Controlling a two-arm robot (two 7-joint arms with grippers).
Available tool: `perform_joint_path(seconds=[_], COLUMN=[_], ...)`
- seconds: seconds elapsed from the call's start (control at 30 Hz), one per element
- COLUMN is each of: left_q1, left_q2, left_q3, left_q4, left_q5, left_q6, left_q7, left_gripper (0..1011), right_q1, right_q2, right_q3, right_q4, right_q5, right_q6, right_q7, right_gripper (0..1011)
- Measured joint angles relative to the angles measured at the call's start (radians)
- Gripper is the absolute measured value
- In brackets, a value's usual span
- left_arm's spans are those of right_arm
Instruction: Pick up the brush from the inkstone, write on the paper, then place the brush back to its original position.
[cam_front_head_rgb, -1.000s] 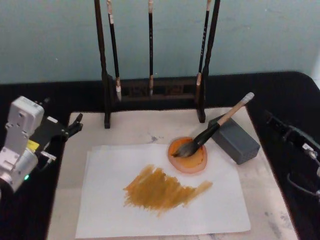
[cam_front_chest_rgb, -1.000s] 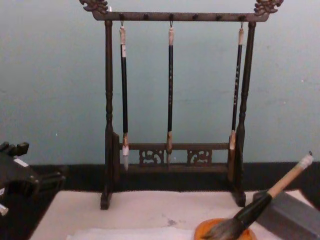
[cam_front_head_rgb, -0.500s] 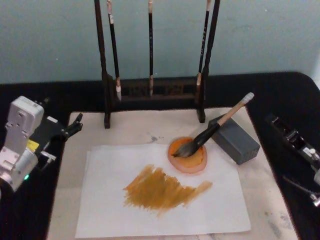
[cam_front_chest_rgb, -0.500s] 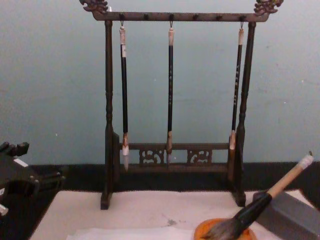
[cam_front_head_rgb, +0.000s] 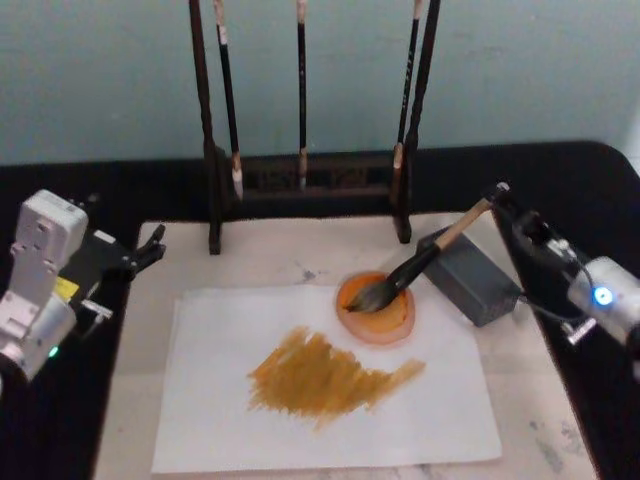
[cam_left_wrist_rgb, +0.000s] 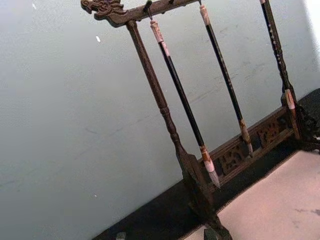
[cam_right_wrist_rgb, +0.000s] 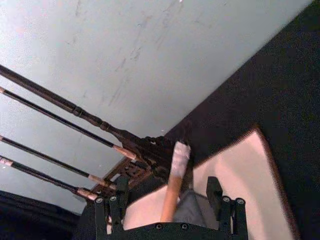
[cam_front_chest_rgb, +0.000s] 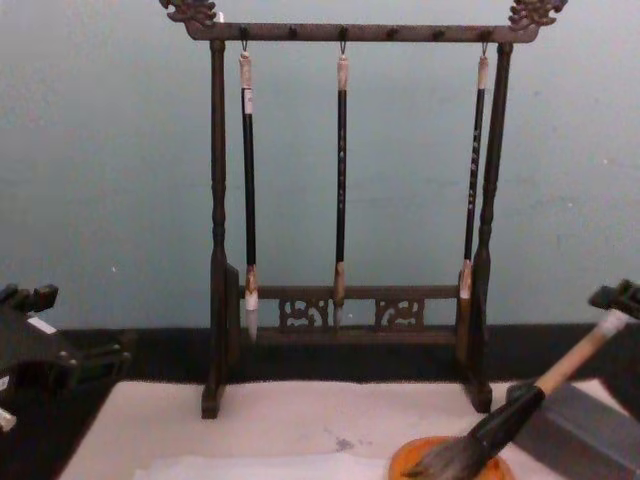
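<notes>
1. Black left gripper (cam_front_head_rgb: 150, 250) sits parked just off the left edge of the cream mat (cam_front_head_rgb: 270, 255), away from the work.
2. White paper (cam_front_head_rgb: 220, 400) lies on the front half of the mat and already carries a broad ochre patch (cam_front_head_rgb: 325, 378), but I judge the picking up of the brush to be the step in hand.
3. A dark wooden rack (cam_front_head_rgb: 210, 150) stands along the mat's rear edge with three slim brushes (cam_front_chest_rgb: 247, 180) hanging from it.
4. An orange dish (cam_front_head_rgb: 390, 322) overlaps the paper's rear right corner and holds the bristles of the brush (cam_front_head_rgb: 420, 262).
5. The brush slants up and to the right, and its pale handle leans on the grey inkstone (cam_front_head_rgb: 475, 285) near the mat's right edge.
6. Around the handle's top end is the right gripper (cam_right_wrist_rgb: 166, 197), its fingers (cam_right_wrist_rgb: 215, 192) spread apart on either side of the wood without clamping it.
7. Risks:
   - If a finger brushes the handle while the gripper moves in, the brush could roll off the inkstone or drag the dish across the paper.
   - When the gripper grips, a hold so near the tip gives little control, so the heavy wet head might sag and smear the sheet.
   - The rack's right post stands close behind, so a careless swing could strike it.
</notes>
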Motion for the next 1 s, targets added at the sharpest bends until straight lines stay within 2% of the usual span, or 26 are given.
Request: perform_joint_path(seconds=[0.1,0.37,0.63,1.0], left_q1=[0.0,0.0,0.0,0.0], left_q2=[0.0,0.0,0.0,0.0], left_q3=[0.0,0.0,0.0,0.0], left_q4=[0.0,0.0,0.0,0.0], left_q5=[0.0,0.0,0.0,0.0], left_q6=[0.0,0.0,0.0,0.0], left_q7=[0.0,0.0,0.0,0.0], left_gripper=[1010,1010,1009,1010], right_q1=[0.062,0.131,0.155,0.153], right_q2=[-0.019,-0.043,-0.041,-0.041], right_q3=[-0.032,-0.063,-0.082,-0.08], right_q4=[0.075,0.181,0.22,0.218], right_q5=[-0.009,-0.009,-0.002,-0.001], right_q6=[-0.013,-0.043,-0.057,-0.056], right_q7=[0.022,0.046,0.05,0.05], right_gripper=[1000,1000,1000,981])
